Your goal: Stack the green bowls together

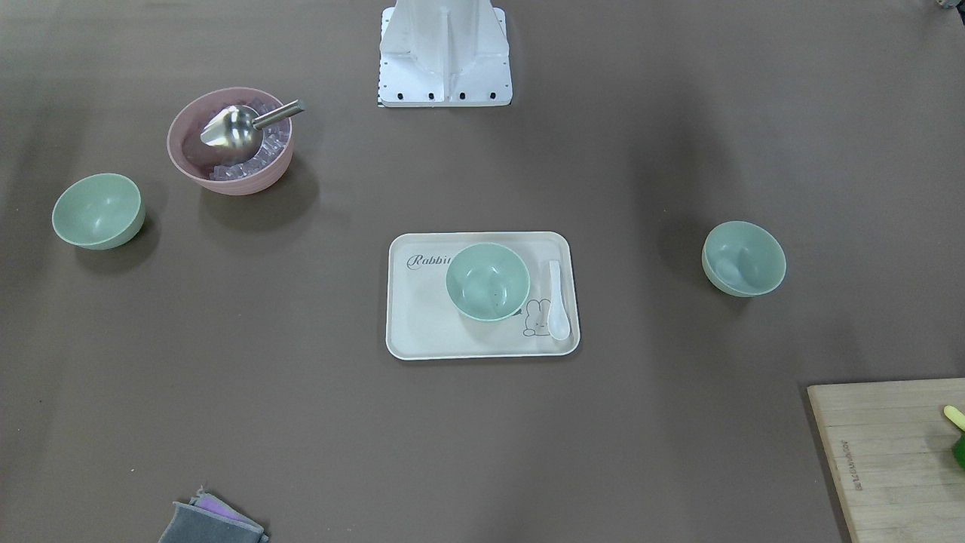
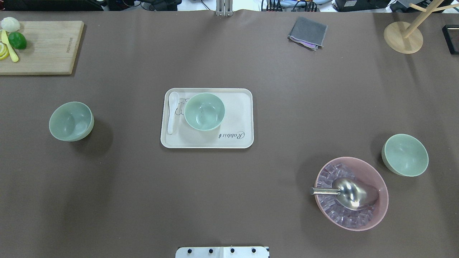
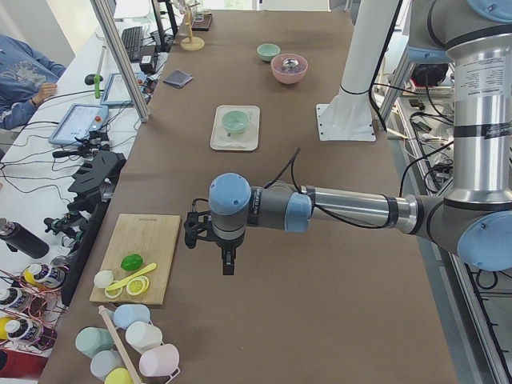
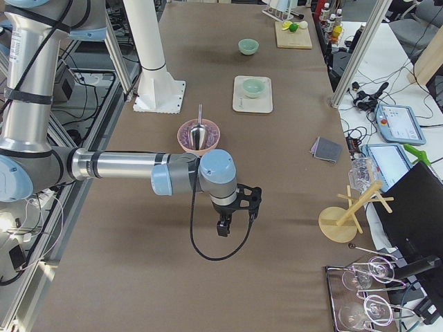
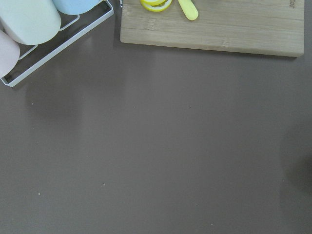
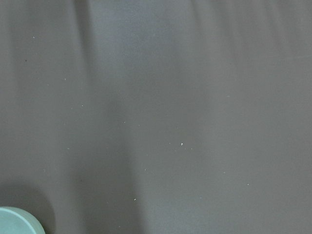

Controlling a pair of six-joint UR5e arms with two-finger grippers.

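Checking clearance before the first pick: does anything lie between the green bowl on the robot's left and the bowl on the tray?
Yes: a white spoon lies flat on the tray, between the left bowl and the tray's bowl. Nothing else visible stands between them.

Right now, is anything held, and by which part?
Nothing looks held. The green bowls sit free, one on the tray; left gripper and right gripper hang over the table.
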